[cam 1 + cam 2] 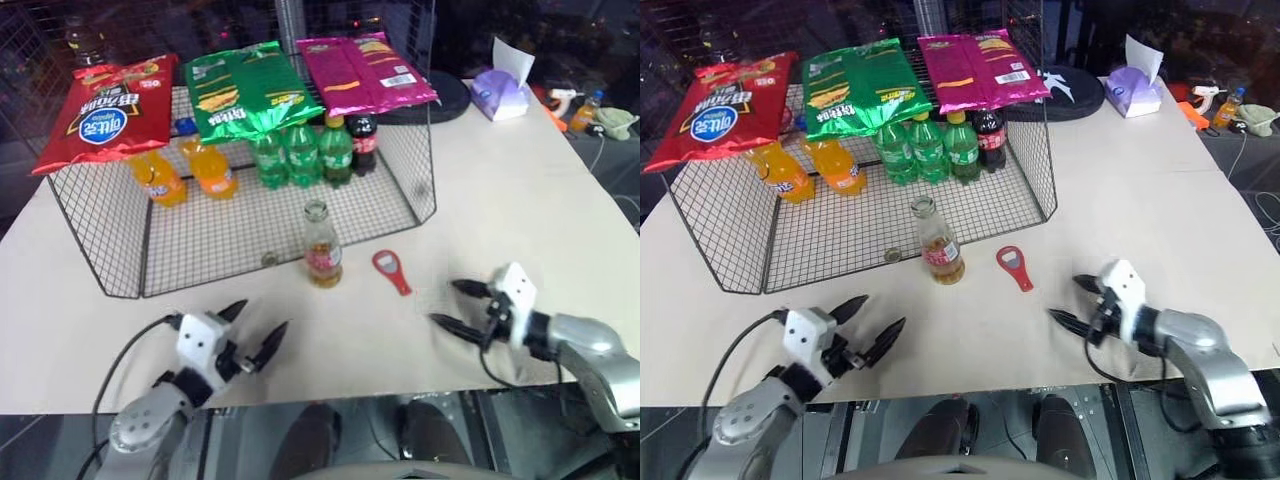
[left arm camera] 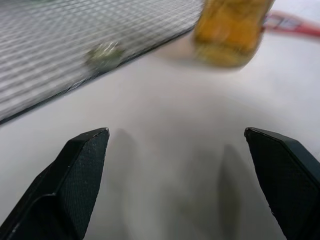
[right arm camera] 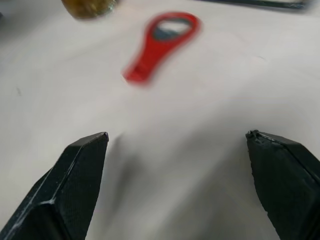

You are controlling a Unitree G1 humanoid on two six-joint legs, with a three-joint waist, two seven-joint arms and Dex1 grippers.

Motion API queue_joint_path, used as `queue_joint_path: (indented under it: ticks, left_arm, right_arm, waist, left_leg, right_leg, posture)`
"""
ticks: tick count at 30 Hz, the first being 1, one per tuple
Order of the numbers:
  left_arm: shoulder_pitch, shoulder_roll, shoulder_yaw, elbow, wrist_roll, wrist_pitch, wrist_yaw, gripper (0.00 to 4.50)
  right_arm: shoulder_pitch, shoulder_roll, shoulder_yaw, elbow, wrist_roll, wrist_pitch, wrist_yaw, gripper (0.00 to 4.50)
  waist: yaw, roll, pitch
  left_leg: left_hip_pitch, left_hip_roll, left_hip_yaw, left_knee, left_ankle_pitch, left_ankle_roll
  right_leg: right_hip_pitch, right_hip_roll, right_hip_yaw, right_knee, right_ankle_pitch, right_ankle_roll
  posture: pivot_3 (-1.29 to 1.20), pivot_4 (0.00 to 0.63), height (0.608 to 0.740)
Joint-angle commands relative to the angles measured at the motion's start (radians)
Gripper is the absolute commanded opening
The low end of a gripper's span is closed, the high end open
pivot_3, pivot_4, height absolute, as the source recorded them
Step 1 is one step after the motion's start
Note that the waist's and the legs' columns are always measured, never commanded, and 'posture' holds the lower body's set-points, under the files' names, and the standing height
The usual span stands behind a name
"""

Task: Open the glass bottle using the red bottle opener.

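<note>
The glass bottle stands upright on the white table, just in front of the wire rack, with amber liquid and a red label. The red bottle opener lies flat on the table a little to the bottle's right. My left gripper hovers open near the table's front edge, left of and nearer than the bottle. My right gripper is open too, empty, to the right of and nearer than the opener.
A wire rack behind the bottle holds orange soda bottles, green bottles and a cola bottle, with crisp bags on top. A small round cap lies at its front edge. A tissue box sits far right.
</note>
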Motion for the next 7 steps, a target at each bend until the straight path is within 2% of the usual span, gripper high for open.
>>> queue_joint_path:
  ticks: [1, 7]
  left_arm:
    - [0.054, 0.025, 0.044, -0.037, -0.001, -0.040, -0.036, 4.50]
    - [0.076, 0.042, 0.076, -0.017, -0.006, -0.074, -0.071, 4.50]
  right_arm:
    - [0.060, 0.001, -0.082, 0.052, 0.045, -0.190, 0.128, 4.47]
    - [0.059, 0.007, -0.126, 0.167, 0.076, -0.287, 0.206, 4.47]
  waist:
    - [-0.003, 0.000, 0.000]
    - [-0.009, 0.001, 0.001]
  left_leg:
    - [0.000, 0.000, 0.000, 0.000, -0.001, 0.002]
    - [0.004, 0.001, 0.001, 0.000, -0.002, 0.004]
  right_leg:
    - [0.000, 0.000, 0.000, 0.000, 0.000, 0.000]
    - [0.004, 0.000, 0.001, 0.000, 0.000, 0.000]
  posture:
    - [0.00, 0.150, 0.740]
    - [0.00, 0.150, 0.740]
